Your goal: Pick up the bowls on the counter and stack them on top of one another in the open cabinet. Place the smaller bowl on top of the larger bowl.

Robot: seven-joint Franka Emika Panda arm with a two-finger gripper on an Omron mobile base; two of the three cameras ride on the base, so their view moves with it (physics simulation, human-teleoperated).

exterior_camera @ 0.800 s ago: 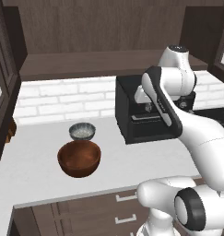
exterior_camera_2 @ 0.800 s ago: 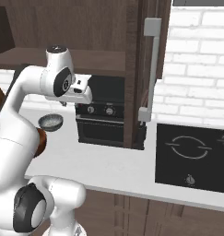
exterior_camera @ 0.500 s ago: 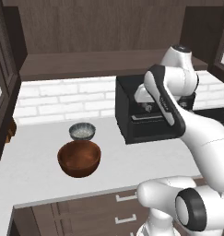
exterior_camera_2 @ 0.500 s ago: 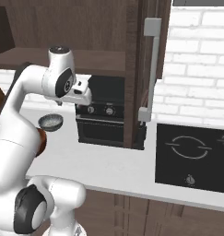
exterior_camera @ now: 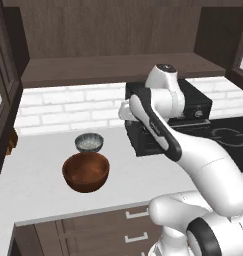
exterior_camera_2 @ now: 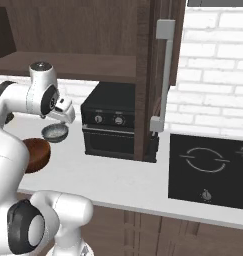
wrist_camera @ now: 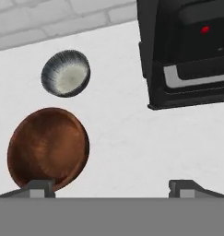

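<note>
A glossy reddish-brown larger bowl (wrist_camera: 47, 149) is seen just above the left fingertip. Beyond it, the smaller bowl (wrist_camera: 66, 73) is grey with a speckled whitish inside. A black oven (wrist_camera: 187, 50) is seen to the upper right, on the white counter (wrist_camera: 127, 152).

Kitchen: counter (exterior_camera: 38, 185), hob (exterior_camera_2: 213, 170) (black), countertop oven (exterior_camera_2: 115, 127), brick backsplash (exterior_camera: 58, 107).

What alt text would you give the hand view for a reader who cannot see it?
Looking down on the white counter: the larger bowl, reddish-brown, lies beside the smaller bowl, apart from it. A black appliance sits opposite, and the gripper's tips stand wide apart, holding nothing.
</note>
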